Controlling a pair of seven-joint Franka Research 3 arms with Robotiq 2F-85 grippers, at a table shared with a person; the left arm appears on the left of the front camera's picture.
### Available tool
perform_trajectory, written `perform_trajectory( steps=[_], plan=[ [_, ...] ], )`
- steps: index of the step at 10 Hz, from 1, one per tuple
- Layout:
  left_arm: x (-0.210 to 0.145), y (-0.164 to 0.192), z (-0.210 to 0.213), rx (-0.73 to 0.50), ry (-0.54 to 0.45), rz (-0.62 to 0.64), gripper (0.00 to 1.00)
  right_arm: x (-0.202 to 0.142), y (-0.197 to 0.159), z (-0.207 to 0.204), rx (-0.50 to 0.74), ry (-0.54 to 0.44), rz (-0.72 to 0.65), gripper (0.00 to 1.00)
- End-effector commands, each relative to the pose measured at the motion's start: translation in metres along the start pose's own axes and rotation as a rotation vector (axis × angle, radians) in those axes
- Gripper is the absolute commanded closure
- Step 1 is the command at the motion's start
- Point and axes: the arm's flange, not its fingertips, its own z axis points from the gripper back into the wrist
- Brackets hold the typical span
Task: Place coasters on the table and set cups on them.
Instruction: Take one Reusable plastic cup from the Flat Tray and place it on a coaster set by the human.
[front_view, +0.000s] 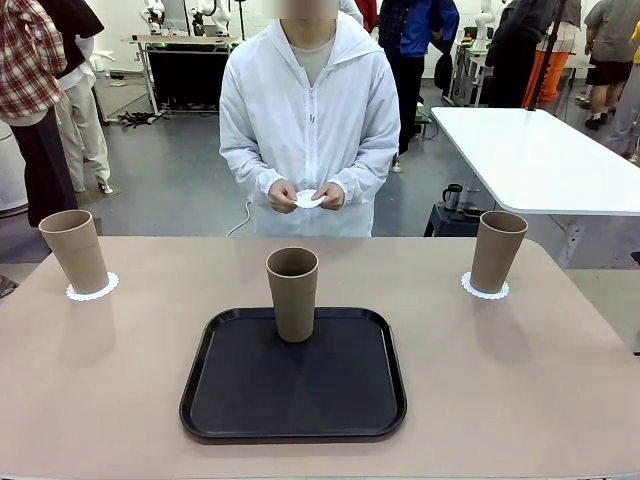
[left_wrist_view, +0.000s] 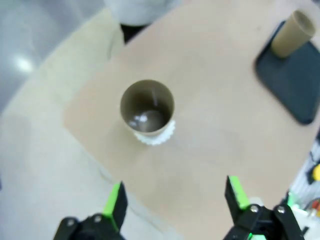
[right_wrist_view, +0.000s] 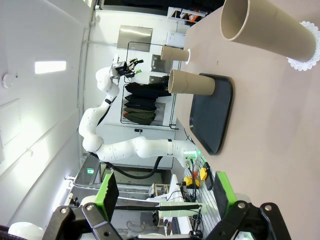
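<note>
- Three cups stand upright: one (left_wrist_view: 147, 107) on a coaster (left_wrist_view: 160, 137) just ahead of the left hand (left_wrist_view: 175, 197), whose fingers are spread and empty.
- Another cup (right_wrist_view: 270, 27) on its coaster (right_wrist_view: 307, 50) is well ahead of the right hand (right_wrist_view: 165, 192) — jaws wide, holding nothing.
- Third cup (front_view: 292, 293) sits on the black tray (front_view: 300, 395), mid-tabletop (front_view: 520, 380) — a person (front_view: 310, 120) beyond holds a coaster (front_view: 308, 199).

Tan table (front_view: 540, 400): black tray (front_view: 250, 400), coasters (front_view: 487, 294) (two)
</note>
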Motion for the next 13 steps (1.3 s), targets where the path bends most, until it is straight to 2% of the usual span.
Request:
perform_trajectory(
  steps=[1, 3, 5, 7, 8, 13],
  plan=[
    [0.021, -0.025, -0.020, 0.018, 0.138, 0.073, 0.00, 0.000, 0.001, 0.001, -0.004, -0.002, -0.004, 0.00],
    [0.045, -0.051, -0.046, 0.084, 0.252, 0.096, 0.00, 0.000, 0.001, 0.001, -0.004, -0.002, -0.004, 0.00],
    [0.061, -0.072, -0.072, 0.192, 0.324, 0.135, 0.00, 0.000, 0.001, 0.001, -0.004, -0.002, -0.004, 0.00],
    [0.065, -0.080, -0.083, 0.224, 0.307, 0.138, 0.00, 0.000, 0.001, 0.001, -0.004, -0.002, -0.004, 0.00],
    [0.066, -0.071, -0.077, 0.164, 0.302, 0.118, 0.00, 0.000, 0.001, 0.001, -0.004, -0.002, -0.004, 0.00],
    [0.066, -0.071, -0.077, 0.164, 0.302, 0.118, 0.00, 0.000, 0.001, 0.001, -0.004, -0.002, -0.004, 0.00]
  ],
)
